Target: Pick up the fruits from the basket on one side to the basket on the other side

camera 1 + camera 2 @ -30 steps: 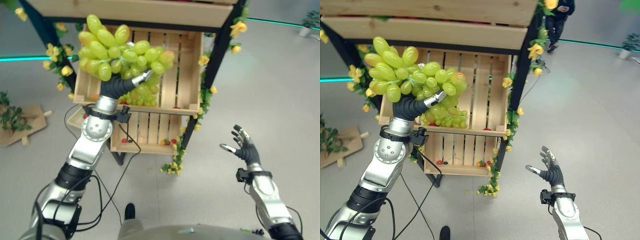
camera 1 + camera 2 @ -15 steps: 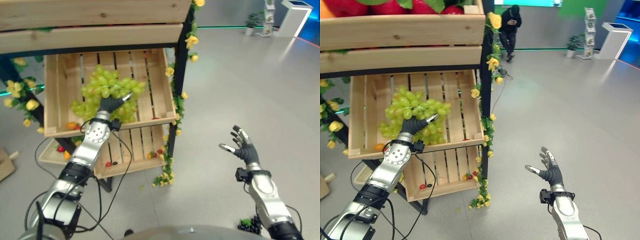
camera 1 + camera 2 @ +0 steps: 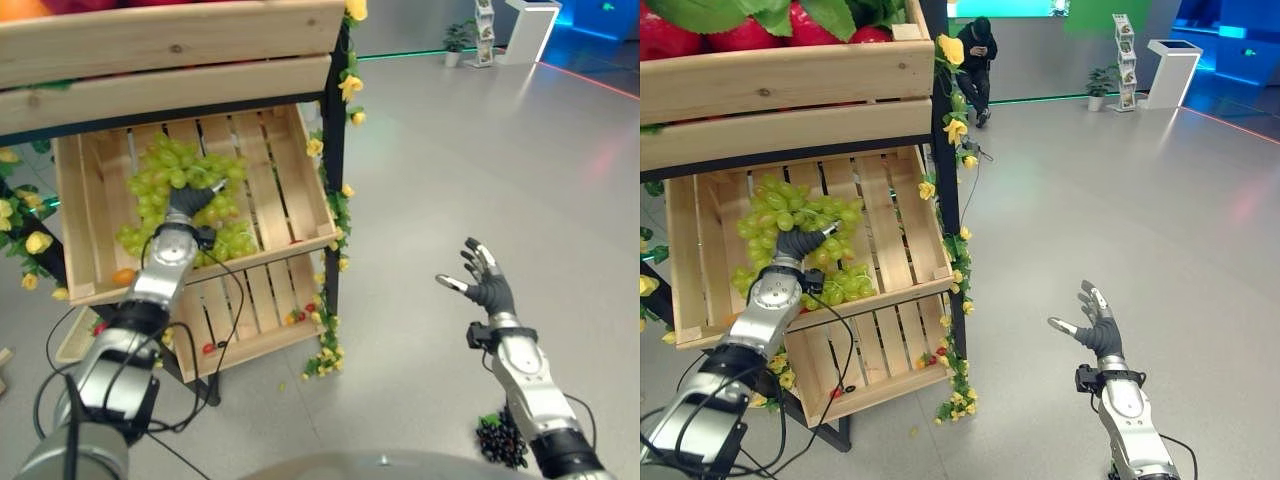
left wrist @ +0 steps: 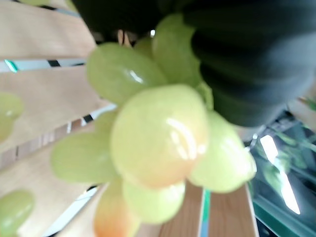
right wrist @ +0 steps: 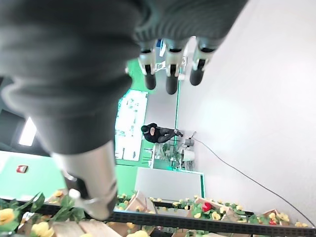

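A big bunch of green grapes (image 3: 165, 195) lies inside the slatted wooden crate (image 3: 290, 200) on the stand's middle shelf. My left hand (image 3: 190, 205) reaches into that crate and is shut on the bunch, with grapes (image 4: 158, 143) pressed close against its dark cover. A silver finger (image 3: 828, 230) pokes out among the grapes. My right hand (image 3: 487, 292) hangs open over the grey floor, far to the right of the stand, holding nothing. A small bunch of dark grapes (image 3: 500, 440) lies on the floor beside my right forearm.
A lower crate (image 3: 255, 310) holds small red and orange fruits, and the top crate (image 3: 790, 70) holds red fruits. An orange fruit (image 3: 122, 276) sits at the middle crate's front. Yellow flowers climb the black post (image 3: 335, 150). A person (image 3: 980, 45) sits far behind.
The camera has swung, shifting the whole stand. My left hand has carried the green grapes from in front of the crate down into it. My right hand stays open.
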